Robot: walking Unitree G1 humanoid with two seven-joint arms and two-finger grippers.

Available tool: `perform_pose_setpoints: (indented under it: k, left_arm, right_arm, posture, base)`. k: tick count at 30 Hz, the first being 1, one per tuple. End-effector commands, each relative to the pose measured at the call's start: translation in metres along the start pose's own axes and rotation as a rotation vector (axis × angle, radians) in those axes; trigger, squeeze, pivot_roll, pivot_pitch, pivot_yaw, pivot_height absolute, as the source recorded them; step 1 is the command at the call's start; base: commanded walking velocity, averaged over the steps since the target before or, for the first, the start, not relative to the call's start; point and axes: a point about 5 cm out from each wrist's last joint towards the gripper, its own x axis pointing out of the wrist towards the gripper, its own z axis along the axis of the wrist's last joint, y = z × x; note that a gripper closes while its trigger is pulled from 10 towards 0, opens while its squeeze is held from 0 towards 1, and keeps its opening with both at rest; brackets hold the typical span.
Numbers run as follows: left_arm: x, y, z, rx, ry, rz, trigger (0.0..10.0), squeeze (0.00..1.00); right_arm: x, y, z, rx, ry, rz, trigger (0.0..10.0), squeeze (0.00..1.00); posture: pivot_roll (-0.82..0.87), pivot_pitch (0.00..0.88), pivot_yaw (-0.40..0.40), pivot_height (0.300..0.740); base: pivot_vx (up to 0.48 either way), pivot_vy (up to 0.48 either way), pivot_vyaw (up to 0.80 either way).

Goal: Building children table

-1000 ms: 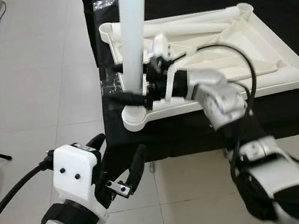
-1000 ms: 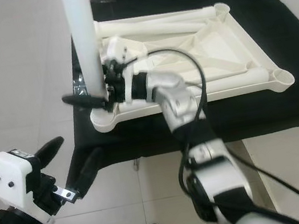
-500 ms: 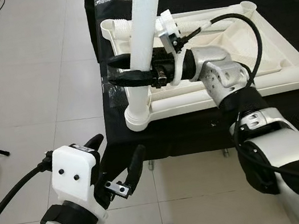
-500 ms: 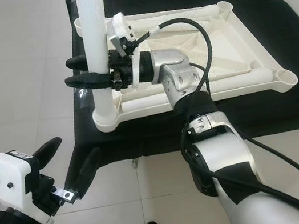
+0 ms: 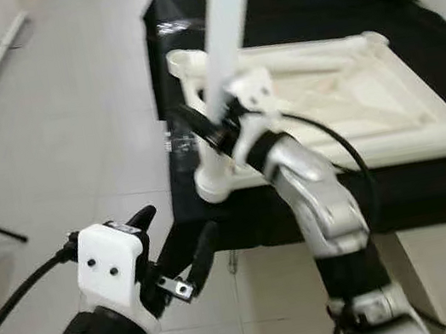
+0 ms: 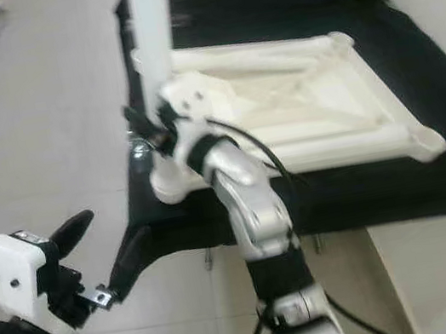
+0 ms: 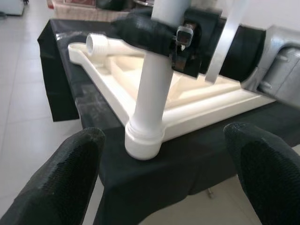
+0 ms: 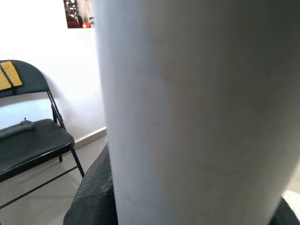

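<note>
Gripping the one leg (image 5: 223, 41) seemingly seated upright in the tabletop (image 5: 350, 101) corner, the right gripper (image 5: 207, 126) turns it to screw it in; other corner sockets look unfilled, left gripper (image 5: 183, 256) idle and open.

Leg: I see a broad white table leg (image 8: 187, 112) very close to the lens, running upright.
Fingers: textured black fingers (image 8: 93, 197) show at the leg's lower edges, pressed against it.
Background: a black folding chair (image 8: 33, 136) stands by a white wall (image 8: 56, 61).
</note>
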Motion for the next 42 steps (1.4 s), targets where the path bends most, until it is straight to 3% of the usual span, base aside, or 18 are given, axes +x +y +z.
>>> perform_pose_setpoints:
  k: [1, 7, 9, 10, 13, 14, 15, 19, 24, 26, 27, 28, 29, 34, 35, 36, 37, 42]
  left_arm:
    - [0.000, -0.002, -0.001, 0.004, 0.019, -0.027, 10.0, 0.00]
    - [0.000, 0.001, 0.001, 0.023, 0.011, -0.011, 10.0, 0.00]
    - [0.000, 0.001, 0.001, 0.021, 0.011, -0.012, 10.0, 0.00]
    - [0.000, 0.000, 0.001, 0.018, 0.012, -0.015, 10.0, 0.00]
    - [0.000, -0.001, 0.000, 0.010, 0.014, -0.022, 10.0, 0.00]
    - [0.000, -0.002, 0.000, 0.007, 0.014, -0.023, 10.0, 0.00]
    - [0.000, -0.002, 0.000, 0.005, 0.013, -0.022, 10.0, 0.00]
    - [0.000, -0.002, 0.000, 0.003, 0.012, -0.022, 10.0, 0.00]
    - [0.000, -0.003, 0.000, -0.002, 0.012, -0.018, 10.0, 0.00]
    - [-0.001, -0.003, -0.001, -0.003, 0.012, -0.018, 10.0, 0.00]
    - [-0.001, -0.003, -0.001, -0.004, 0.013, -0.017, 10.0, 0.00]
    - [-0.001, -0.003, -0.001, -0.004, 0.013, -0.017, 10.0, 0.00]
    - [-0.001, -0.003, -0.001, -0.004, 0.014, -0.016, 10.0, 0.00]
    - [-0.002, -0.004, -0.002, -0.006, 0.016, -0.011, 10.0, 0.00]
    - [-0.002, -0.004, -0.002, -0.006, 0.016, -0.009, 10.0, 0.00]
    - [-0.002, -0.004, -0.002, -0.006, 0.016, -0.009, 10.0, 0.00]
    - [-0.002, -0.004, -0.002, -0.005, 0.016, -0.007, 10.0, 0.00]
    - [-0.002, -0.004, -0.003, -0.006, 0.017, -0.007, 10.0, 0.00]
  right_arm:
    - [0.002, 0.015, -0.056, 0.059, 0.262, 0.005, 0.0, 0.00]
    - [0.021, 0.019, -0.044, 0.072, 0.211, 0.019, 0.0, 0.00]
    - [0.021, 0.021, -0.043, 0.084, 0.196, 0.040, 1.2, 0.00]
    - [0.022, 0.022, -0.040, 0.099, 0.169, 0.066, 10.0, 0.00]
    - [0.021, 0.024, -0.021, 0.165, 0.060, 0.176, 10.0, 0.00]
    - [0.020, 0.021, -0.012, 0.171, 0.016, 0.222, 10.0, 0.80]
    - [0.018, 0.016, -0.004, 0.190, -0.010, 0.290, 10.0, 1.00]
    - [0.018, 0.005, 0.003, 0.186, -0.026, 0.374, 10.0, 1.00]
    - [0.021, -0.021, 0.021, 0.039, -0.044, 0.609, 10.0, 1.00]
    - [0.022, -0.026, 0.025, 0.022, -0.042, 0.651, 10.0, 0.91]
    - [0.023, -0.030, 0.027, 0.017, -0.037, 0.684, 10.0, 0.77]
    - [0.023, -0.030, 0.027, 0.017, -0.037, 0.684, 10.0, 0.77]
    - [0.024, -0.036, 0.030, 0.012, -0.032, 0.712, 10.0, 0.00]
    - [0.028, -0.050, 0.040, 0.026, -0.042, 0.768, 10.0, 0.00]
    - [0.028, -0.051, 0.042, 0.032, -0.044, 0.776, 8.5, 0.00]
    - [0.028, -0.051, 0.042, 0.032, -0.044, 0.776, 8.5, 0.00]
    - [0.028, -0.053, 0.044, 0.037, -0.045, 0.797, 0.0, 0.00]
    - [0.025, -0.057, 0.047, 0.057, -0.049, 0.879, 0.0, 0.00]
  posture:
    - [0.26, 0.264, -0.131, 0.740]
    - [0.27, 0.268, -0.138, 0.740]
    - [0.26, 0.269, -0.136, 0.740]
    - [0.26, 0.273, -0.133, 0.740]
    - [0.26, 0.277, -0.134, 0.740]
    - [0.25, 0.279, -0.136, 0.740]
    - [0.25, 0.281, -0.137, 0.740]
    - [0.26, 0.285, -0.140, 0.740]
    - [0.27, 0.300, -0.147, 0.740]
    - [0.28, 0.306, -0.150, 0.740]
    - [0.28, 0.306, -0.150, 0.740]
    - [0.28, 0.306, -0.150, 0.740]
    - [0.28, 0.306, -0.151, 0.740]
    - [0.30, 0.312, -0.153, 0.740]
    - [0.30, 0.312, -0.155, 0.740]
    - [0.30, 0.312, -0.155, 0.740]
    - [0.30, 0.310, -0.156, 0.740]
    - [0.30, 0.302, -0.153, 0.740]
  base:
    - [0.000, 0.000, 0.00]
    - [0.000, 0.000, 0.00]
    - [0.000, 0.000, 0.00]
    - [0.000, 0.000, 0.00]
    - [0.000, 0.000, 0.00]
    - [0.000, 0.000, 0.00]
    - [0.000, 0.000, 0.00]
    - [0.000, 0.000, 0.00]
    - [0.000, 0.000, 0.00]
    - [0.000, 0.000, 0.00]
    - [0.000, 0.000, 0.00]
    - [0.000, 0.000, 0.00]
    - [0.000, 0.000, 0.00]
    - [0.000, 0.000, 0.00]
    - [0.000, 0.000, 0.00]
    - [0.000, 0.000, 0.00]
    - [0.000, 0.000, 0.00]
    - [0.000, 0.000, 0.00]
